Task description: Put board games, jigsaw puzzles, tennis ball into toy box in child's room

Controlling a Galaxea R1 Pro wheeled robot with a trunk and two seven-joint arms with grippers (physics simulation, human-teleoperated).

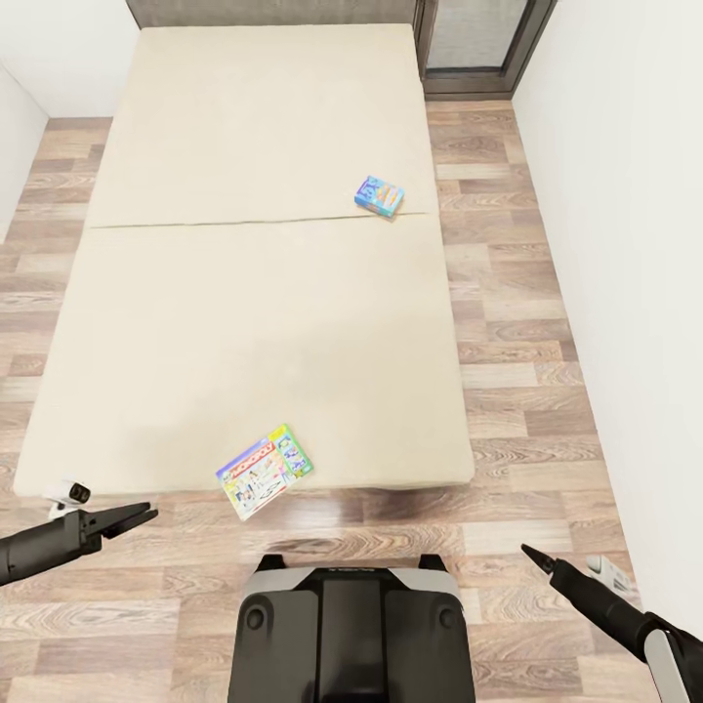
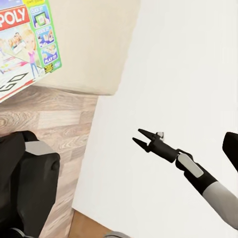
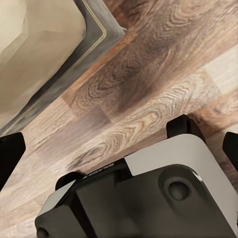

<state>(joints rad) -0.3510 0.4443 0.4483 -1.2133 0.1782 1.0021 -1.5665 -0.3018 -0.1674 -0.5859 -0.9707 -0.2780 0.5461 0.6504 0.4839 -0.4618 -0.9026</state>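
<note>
Two board games lie on the beige bed (image 1: 254,312). A blue one (image 1: 379,196) rests far off near the bed's right edge. A multicoloured Monopoly box (image 1: 265,471) sits at the near edge, partly overhanging it, and also appears in the left wrist view (image 2: 25,44). My left gripper (image 1: 148,512) hovers open and empty over the floor, left of and below that box. My right gripper (image 1: 527,552) is open and empty over the floor at the right, and shows in the left wrist view (image 2: 139,137). The table, toy box, jigsaw puzzles and tennis ball are out of view.
My base (image 1: 351,625) stands on the wood-plank floor (image 1: 508,391) just before the bed's near edge. A white wall (image 1: 625,244) runs along the right, leaving a floor strip beside the bed. A dark-framed door (image 1: 478,44) sits at the far right corner.
</note>
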